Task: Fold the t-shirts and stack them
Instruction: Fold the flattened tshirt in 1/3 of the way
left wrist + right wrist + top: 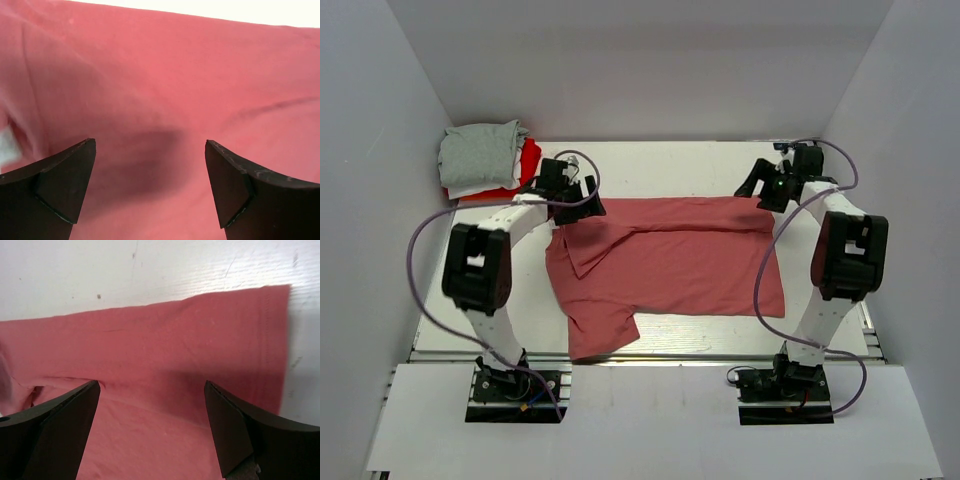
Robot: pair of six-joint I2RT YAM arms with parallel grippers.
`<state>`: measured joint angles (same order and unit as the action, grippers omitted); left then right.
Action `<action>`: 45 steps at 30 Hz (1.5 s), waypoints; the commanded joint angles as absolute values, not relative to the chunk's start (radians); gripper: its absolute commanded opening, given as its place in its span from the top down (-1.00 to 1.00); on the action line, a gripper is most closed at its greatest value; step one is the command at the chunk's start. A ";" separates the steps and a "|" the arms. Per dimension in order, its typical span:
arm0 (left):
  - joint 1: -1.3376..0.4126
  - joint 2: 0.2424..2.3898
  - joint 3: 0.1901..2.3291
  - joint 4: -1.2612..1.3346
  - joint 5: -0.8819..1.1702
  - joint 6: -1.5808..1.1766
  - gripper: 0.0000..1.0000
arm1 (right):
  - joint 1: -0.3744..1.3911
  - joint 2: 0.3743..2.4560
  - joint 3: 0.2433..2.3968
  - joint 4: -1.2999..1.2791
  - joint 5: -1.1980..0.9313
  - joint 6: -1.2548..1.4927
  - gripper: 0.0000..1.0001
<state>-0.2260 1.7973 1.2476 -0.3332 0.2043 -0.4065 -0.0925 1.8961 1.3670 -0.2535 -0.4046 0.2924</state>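
Observation:
A salmon-pink t-shirt lies spread on the white table, its far edge folded over toward me, one sleeve hanging toward the near left. My left gripper is open just above the shirt's far left corner; pink cloth fills its wrist view. My right gripper is open over the shirt's far right corner, whose hem shows in its wrist view. A stack of folded shirts sits at the far left: light grey on top, white under it, bright red below.
White walls close in the table on the left, back and right. Purple cables loop from both arms. The metal rail of the arm mounts runs along the near edge.

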 commanded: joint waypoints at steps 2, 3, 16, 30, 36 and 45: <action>-0.210 1.886 1.339 -0.334 0.160 -0.420 -1.00 | -0.092 1.962 1.405 -0.219 -0.446 0.330 -0.81; -0.198 1.899 1.348 -0.334 0.150 -0.420 -1.00 | -0.092 1.985 1.408 -0.222 -0.442 0.328 -0.81; -0.150 2.153 1.469 -0.252 0.297 -0.414 -1.00 | -0.095 2.138 1.462 -0.255 -0.376 0.379 -0.81; -0.150 2.364 2.105 -0.397 0.335 -0.278 -1.00 | -0.081 2.212 1.928 -0.400 -0.316 0.246 -0.81; -0.150 2.054 1.815 -0.409 0.181 -0.242 -1.00 | -0.069 1.956 1.690 -0.345 -0.285 0.213 -0.81; -0.178 1.478 1.093 -0.532 0.106 -0.497 -1.00 | -0.066 1.521 1.168 -0.278 -0.104 0.357 -0.81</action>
<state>-0.1596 1.5826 1.2518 -0.4549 0.1341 -0.3767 -0.0635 1.6077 1.2491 -0.2909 -0.1993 0.2844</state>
